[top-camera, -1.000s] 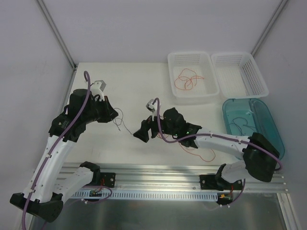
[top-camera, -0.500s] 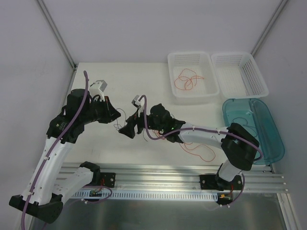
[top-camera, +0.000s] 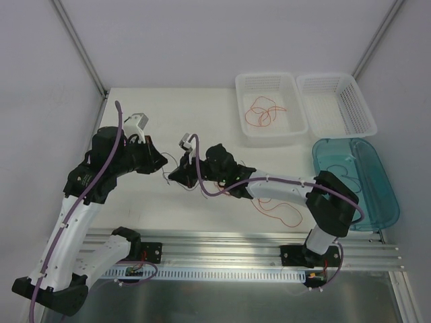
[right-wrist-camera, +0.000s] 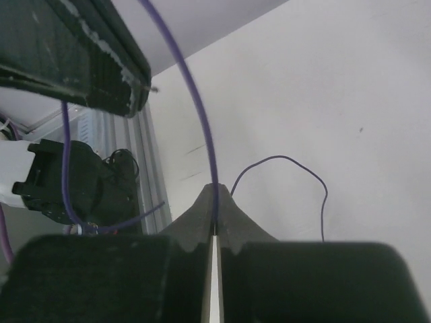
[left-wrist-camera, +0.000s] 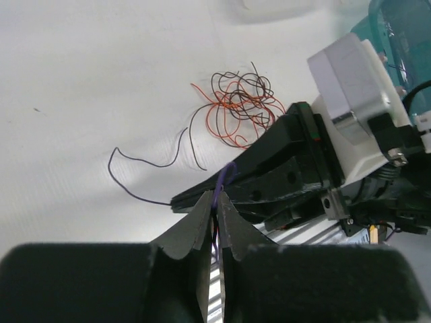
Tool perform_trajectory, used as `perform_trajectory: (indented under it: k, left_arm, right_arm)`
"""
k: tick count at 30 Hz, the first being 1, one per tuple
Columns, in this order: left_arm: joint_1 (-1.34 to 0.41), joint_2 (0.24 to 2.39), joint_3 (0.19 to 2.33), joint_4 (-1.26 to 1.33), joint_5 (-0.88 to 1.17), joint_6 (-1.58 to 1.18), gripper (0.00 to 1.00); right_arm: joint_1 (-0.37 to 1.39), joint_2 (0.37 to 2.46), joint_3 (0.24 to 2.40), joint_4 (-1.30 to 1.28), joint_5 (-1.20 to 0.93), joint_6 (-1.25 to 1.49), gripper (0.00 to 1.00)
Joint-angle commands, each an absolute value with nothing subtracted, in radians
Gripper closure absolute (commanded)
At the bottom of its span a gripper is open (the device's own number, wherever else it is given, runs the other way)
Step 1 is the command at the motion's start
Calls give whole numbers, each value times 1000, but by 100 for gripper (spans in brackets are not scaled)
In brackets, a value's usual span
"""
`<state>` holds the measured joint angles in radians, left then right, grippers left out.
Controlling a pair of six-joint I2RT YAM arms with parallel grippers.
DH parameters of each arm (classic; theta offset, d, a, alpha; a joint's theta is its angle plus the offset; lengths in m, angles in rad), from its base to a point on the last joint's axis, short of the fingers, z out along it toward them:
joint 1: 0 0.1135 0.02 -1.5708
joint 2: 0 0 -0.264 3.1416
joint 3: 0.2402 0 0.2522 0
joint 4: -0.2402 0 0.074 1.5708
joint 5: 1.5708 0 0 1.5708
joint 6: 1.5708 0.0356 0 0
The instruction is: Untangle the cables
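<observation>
Purple cable (right-wrist-camera: 205, 128) — in both jaws

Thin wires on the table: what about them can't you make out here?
- Top view: the hair-thin purple wire between the left end effector and right end effector is too thin to trace.
- Left wrist view: the tangle of red-orange and dark wires is partly behind the right end effector.
- Top view: strands in the translucent teal tray, too faint to count.

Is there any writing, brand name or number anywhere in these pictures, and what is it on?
None can be read.
The white baskets, the teal tray, the left arm and the right arm show no lettering.
The small boards at the arm bases are too small to tell.
</observation>
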<state>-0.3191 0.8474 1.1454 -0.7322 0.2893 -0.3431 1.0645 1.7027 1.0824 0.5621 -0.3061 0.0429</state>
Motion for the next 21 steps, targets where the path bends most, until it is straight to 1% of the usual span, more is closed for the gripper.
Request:
perform_trajectory:
  k: [1,3,4,5,7,8,13,14,16,18,19,21]
  left_arm:
    - [-314,828,1131,-716,189,-299,94]
    - [-314,830,1115,-715,170,-287,89]
    - [-314,830,1109,-715,164,-276,86]
    - [-314,830,1103,-704,160,-270,79]
    - [-314,827,1078,-696,144,-249,73]
    - [-314,821,1069,-692,134,-245,63]
    - [-314,796,997,-660,58,-232,47]
    - [-314,792,985,-652,55,-230,46]
    - [-314,779,937,-617,51,-227,35]
    - [-314,762,892,-594,54,-229,22]
    - [-314,752,876,-568,55,-227,12]
    - [-314,747,838,-546,55,-225,5]
  right_arm:
    - [1068,1580,1077,474,-259,-47,99]
    - [1069,1543,1083,370,-232,-77,99]
    - [1068,1525,1094,323,-216,-95,99]
    - [1068,1510,1117,275,-178,-112,99]
    - [1066,1462,1150,139,-131,-159,99]
    - [1066,1448,1184,97,-80,-176,99]
    - [1029,1384,1310,-179,78,-232,99]
    - [1022,1376,1330,-213,96,-238,99]
    - [1005,1347,1388,-305,138,-253,99]
    - [976,1321,1420,-374,185,-264,99]
    - [953,1307,1449,-396,210,-270,99]
    - [927,1272,1485,-464,232,-276,99]
